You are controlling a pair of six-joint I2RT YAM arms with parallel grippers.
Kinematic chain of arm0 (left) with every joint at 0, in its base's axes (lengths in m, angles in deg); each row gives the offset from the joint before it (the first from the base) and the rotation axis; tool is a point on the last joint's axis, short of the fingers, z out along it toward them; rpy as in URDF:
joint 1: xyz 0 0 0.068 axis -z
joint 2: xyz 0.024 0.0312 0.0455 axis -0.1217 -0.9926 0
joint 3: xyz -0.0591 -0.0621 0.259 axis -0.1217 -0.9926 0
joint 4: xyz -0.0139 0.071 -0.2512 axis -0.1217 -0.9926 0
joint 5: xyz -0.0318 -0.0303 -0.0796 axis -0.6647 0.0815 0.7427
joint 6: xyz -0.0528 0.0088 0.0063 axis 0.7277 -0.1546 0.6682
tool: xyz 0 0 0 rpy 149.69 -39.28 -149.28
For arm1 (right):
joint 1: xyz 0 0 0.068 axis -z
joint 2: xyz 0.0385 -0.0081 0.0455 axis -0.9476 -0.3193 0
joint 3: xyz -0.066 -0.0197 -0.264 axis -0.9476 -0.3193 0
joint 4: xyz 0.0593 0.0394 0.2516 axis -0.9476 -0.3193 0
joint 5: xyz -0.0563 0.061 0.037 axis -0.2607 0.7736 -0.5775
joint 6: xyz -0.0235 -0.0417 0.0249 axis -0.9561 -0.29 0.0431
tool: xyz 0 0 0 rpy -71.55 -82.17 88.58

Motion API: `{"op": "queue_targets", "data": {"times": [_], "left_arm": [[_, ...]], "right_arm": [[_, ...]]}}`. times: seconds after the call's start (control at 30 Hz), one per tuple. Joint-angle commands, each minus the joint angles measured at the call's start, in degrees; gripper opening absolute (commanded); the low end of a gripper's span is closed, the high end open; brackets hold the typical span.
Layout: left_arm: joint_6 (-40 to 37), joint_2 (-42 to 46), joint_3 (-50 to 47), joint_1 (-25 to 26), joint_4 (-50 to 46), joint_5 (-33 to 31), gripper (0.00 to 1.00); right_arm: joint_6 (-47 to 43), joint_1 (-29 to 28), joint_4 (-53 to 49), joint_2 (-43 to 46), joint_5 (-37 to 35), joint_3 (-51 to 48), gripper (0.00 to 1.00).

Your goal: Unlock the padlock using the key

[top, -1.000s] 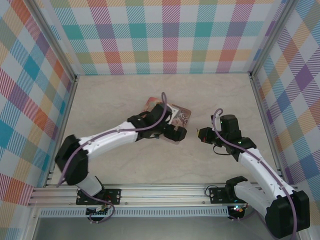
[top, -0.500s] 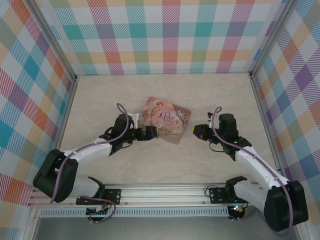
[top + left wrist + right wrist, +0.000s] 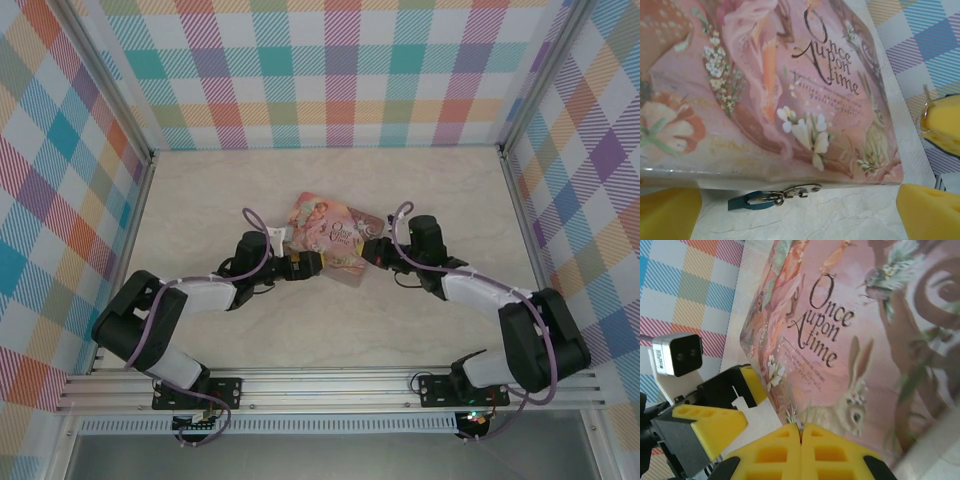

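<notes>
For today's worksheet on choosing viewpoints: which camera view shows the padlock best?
Left wrist: the teal padlock sits clearly at the box's edge, silver shackle visible. From the top it is too small to make out; the right wrist view faces the box's printed lid.

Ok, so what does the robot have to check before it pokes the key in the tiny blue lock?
1. Padlock easy to find: ok. It hangs from the clasp at the edge of the box.
2. Left gripper ready to grab: ok. Its jaws stand wide open, facing the padlock.
3. Padlock held steady: not ok. Nothing grips it.
4. Right gripper shut: ok.
5. Key in the right gripper: cannot tell. A thin sliver at its closed tips is too small to name.
6. Keyhole turned toward the right gripper: cannot tell. No keyhole can be made out.
</notes>
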Motion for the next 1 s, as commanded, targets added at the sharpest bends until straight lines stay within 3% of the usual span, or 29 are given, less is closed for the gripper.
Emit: {"op": "queue_targets", "data": {"times": [0.0, 0.27, 0.53, 0.97], "left_arm": [[1.04, -1.62, -0.53, -0.2, 4.99, 1.22, 0.99], [1.9, -5.2, -0.28, 0.33, 7.09, 2.21, 0.99], [2.7, -9.52, 0.18, 2.34, 10.9, 1.94, 0.95], [6.13, -12.71, 1.96, 4.79, 15.61, 3.3, 0.86]], "right_arm": [[-0.84, -0.77, 5.08, -3.03, 0.88, 2.92, 0.04], [-1.73, -0.93, 4.88, -8.27, -0.12, 4.43, 0.04], [-3.22, -1.01, -0.19, -8.65, -2.23, 4.24, 0.04], [-3.42, -1.4, -0.39, -8.83, -2.28, 3.92, 0.04]]}}
